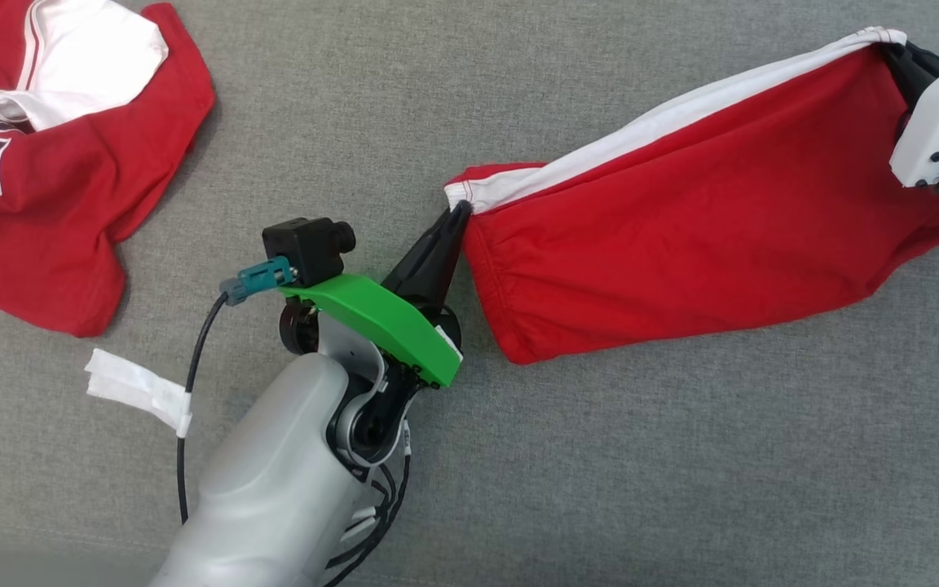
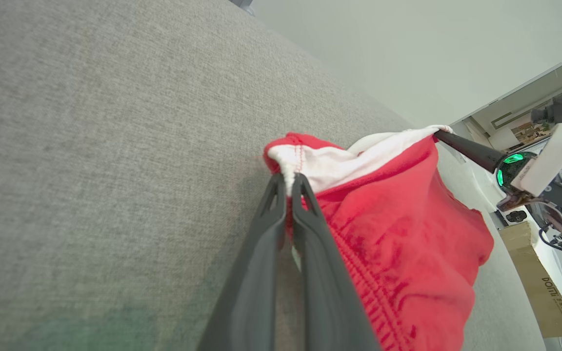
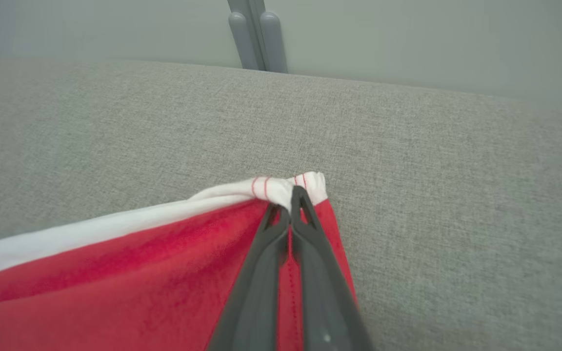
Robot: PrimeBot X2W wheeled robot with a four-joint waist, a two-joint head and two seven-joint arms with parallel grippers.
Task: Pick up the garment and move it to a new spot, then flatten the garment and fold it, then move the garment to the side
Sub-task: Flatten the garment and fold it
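Head view, noted from beside the rig: the garment (image 1: 698, 212), red with a white band along one edge, is strung between the two grippers over the grey cloth surface (image 1: 567, 489), right of centre. Its long axis runs from the middle of the view up to the upper right corner. The white band is the taut top line, and the red body sags from it toward the near side. Whether the lower hem touches the surface I cannot tell. Left gripper (image 1: 459, 212): jaws pinched together on the band's lower-left corner. Right gripper (image 1: 897, 55): jaws likewise clamped on the band's upper-right corner; the right wrist view shows its fingers pressed flat together with white cloth bunched at the tips. Room: a broad stretch of bare surface lies between the garment and a second red garment (image 1: 70, 187) crumpled at the upper left, well apart, with more bare surface along the near side. A white tag (image 1: 139, 390) is wrapped on the black cable (image 1: 180, 473) by the left forearm. Right wrist view: the surface's far edge meets a pale wall (image 3: 408, 39), with two grey posts (image 3: 256, 34) behind it. Left wrist view: a cardboard box (image 2: 537, 282) stands beyond the surface's edge; its inside is hidden.
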